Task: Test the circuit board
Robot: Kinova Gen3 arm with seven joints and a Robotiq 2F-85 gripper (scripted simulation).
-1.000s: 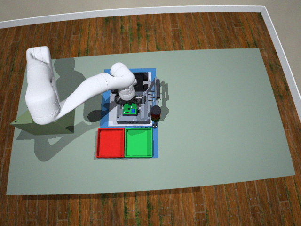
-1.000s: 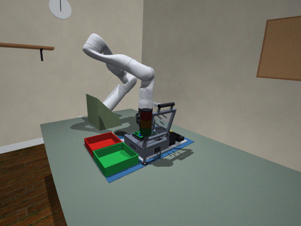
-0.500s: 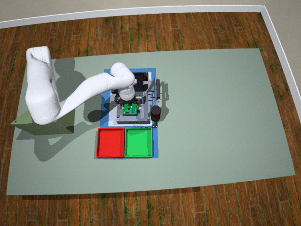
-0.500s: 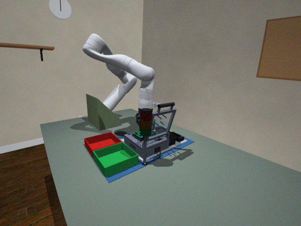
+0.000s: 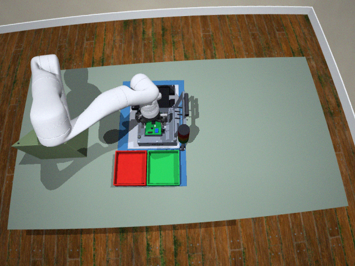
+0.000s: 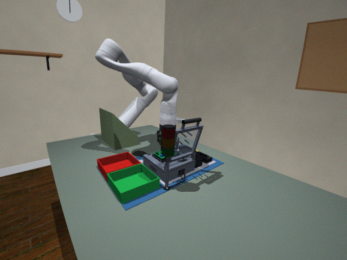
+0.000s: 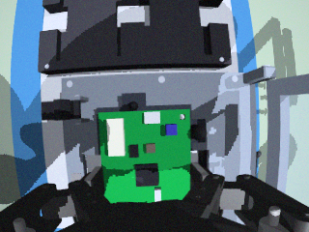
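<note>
A grey-green table [image 5: 252, 128] [image 6: 224, 209] stands on a plank floor [image 5: 186, 37] [image 6: 25, 215] — beige walls [image 6: 224, 70] around, with a clock [image 6: 69, 10] and a brown board [image 6: 322, 56] on them. The circuit board [image 5: 153, 128] [image 6: 159, 154] [image 7: 145, 161] is at the tester [image 5: 157, 141] [image 6: 154, 164] [image 7: 161, 92], component side up, under the raised lid [image 6: 197, 140] [image 7: 275, 116]'s side. The gripper [image 5: 151, 121] [image 7: 147, 176] has its fingers well apart, one along each side of the circuit board — whether they pinch it, I cannot tell.

Green circuit board [image 5: 153, 128] [image 6: 159, 154] [image 7: 164, 137], component side up, over tester [image 5: 157, 141] [image 6: 171, 167] [image 7: 161, 87].
</note>
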